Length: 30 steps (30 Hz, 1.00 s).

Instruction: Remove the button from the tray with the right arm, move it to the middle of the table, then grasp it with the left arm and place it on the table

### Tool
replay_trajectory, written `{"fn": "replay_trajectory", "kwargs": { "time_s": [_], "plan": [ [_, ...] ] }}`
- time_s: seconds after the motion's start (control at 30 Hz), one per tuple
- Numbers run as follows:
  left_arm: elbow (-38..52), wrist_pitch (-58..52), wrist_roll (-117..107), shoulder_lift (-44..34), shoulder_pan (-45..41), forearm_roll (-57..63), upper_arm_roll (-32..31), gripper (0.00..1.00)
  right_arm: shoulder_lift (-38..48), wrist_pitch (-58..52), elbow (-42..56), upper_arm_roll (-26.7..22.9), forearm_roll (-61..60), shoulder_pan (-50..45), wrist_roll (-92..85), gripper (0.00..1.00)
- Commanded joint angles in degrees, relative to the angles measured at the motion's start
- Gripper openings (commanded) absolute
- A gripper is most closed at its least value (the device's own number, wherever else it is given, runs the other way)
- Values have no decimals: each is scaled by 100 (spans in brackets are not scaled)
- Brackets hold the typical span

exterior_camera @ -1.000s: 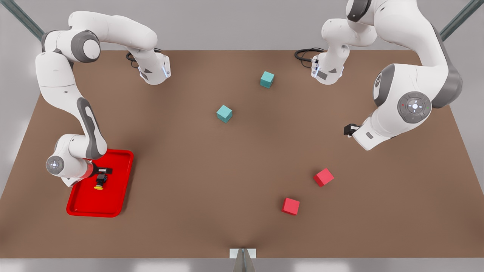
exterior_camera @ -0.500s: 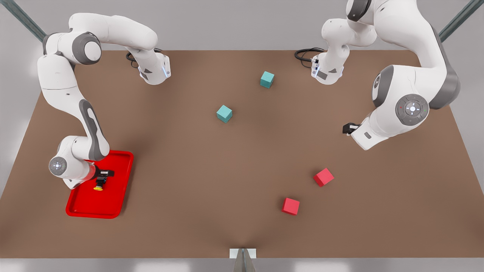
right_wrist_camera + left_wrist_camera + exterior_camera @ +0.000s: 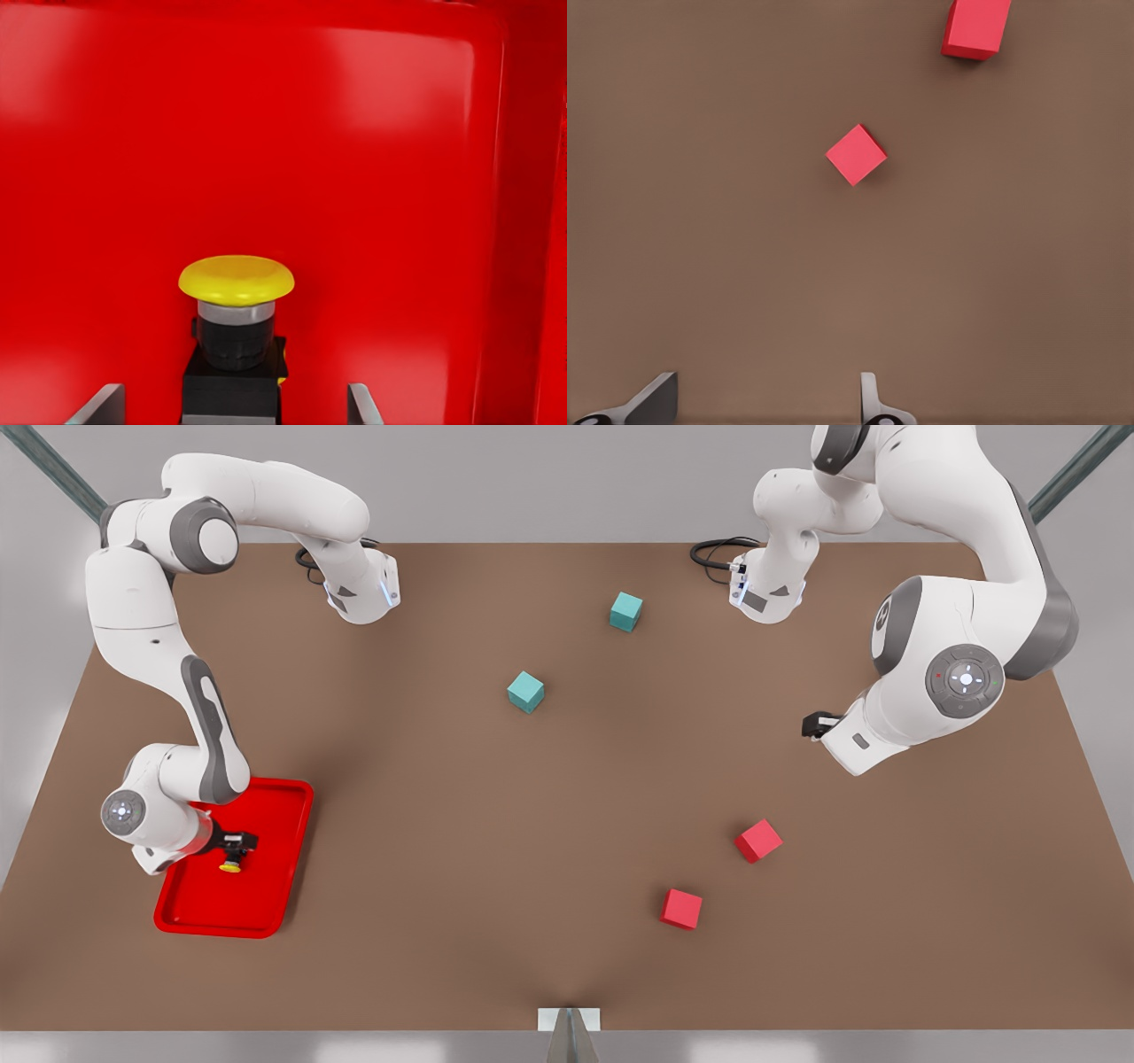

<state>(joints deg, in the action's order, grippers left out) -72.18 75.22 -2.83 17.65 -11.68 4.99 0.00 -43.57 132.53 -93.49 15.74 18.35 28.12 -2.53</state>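
My right gripper [image 3: 232, 852] is down in the tray [image 3: 266, 903], lower left of the front view, and the button [image 3: 232, 863] lies right at its tip, its yellow cap pointing toward the bottom of the frame. From my right wrist camera the button [image 3: 236, 332] sits between my two fingertips [image 3: 99, 405], black body low in the frame, yellow cap above it, the red tray floor [image 3: 372, 159] spreading all round. There's a clear gap on each side between my fingers and the black body, so my pincer is spread wide and holds nothing yet. The button is inside the tray, about midway down it as the front view shows it.

Over at the right of the front view my left gripper [image 3: 813, 724] waits above the table [image 3: 496, 797], well apart from the tray. My left wrist camera looks down on bare brown tabletop with my two fingertips [image 3: 879, 405] set wide apart at the lower edge of the frame, nothing between them, so that pincer is open too. Two red cubes show there, one [image 3: 856, 154] near the middle and one [image 3: 975, 27] at the upper right. In the front view those red cubes [image 3: 757, 841] sit lower right of centre, and two teal cubes [image 3: 525, 692] lie near the upper middle
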Motion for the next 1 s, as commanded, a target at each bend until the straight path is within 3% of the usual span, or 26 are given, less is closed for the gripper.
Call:
{"fn": "replay_trajectory", "kwargs": {
  "time_s": [0.0,0.07,0.17,0.3,0.37,0.4,0.47,0.53,0.67,0.8,0.87,0.93,0.97],
  "plan": [
    [2,-7,2,-7,-1,2,0,100,-11,317,-20,-1,-7,1,16,94],
    [2,1,2,-7,-1,2,0,100,-20,300,-46,-1,-7,1,7,89],
    [2,19,2,2,-1,11,0,100,-20,229,-125,-9,-7,1,-37,51],
    [2,28,11,2,-1,11,0,100,-20,36,-116,-9,2,1,-72,39],
    [2,28,11,2,-1,11,0,100,6,1,-99,-1,10,-26,-125,37],
    [2,28,11,2,-1,11,0,100,33,-631,138,52,2,-210,-72,37],
    [2,28,11,2,-1,11,0,100,59,-2405,1376,956,45,-280,173,37],
    [2,28,11,2,-1,11,0,100,147,-3435,2089,1423,37,-781,701,38],
    [2,37,11,10,-1,11,0,100,94,-3366,2125,1713,-77,-2539,3434,37],
    [2,37,11,19,-1,11,0,100,-477,-2030,2134,1643,-139,-3989,5763,36],
    [2,37,11,11,-1,11,0,100,-740,-1406,2177,1617,-139,-4271,6650,37],
    [2,37,11,19,-1,11,0,100,-1452,-1326,3240,1599,-192,-4780,7679,38],
    [2,37,11,19,-1,11,0,100,-1768,-1291,3750,1266,-201,-5228,8189,38]
  ]
}}
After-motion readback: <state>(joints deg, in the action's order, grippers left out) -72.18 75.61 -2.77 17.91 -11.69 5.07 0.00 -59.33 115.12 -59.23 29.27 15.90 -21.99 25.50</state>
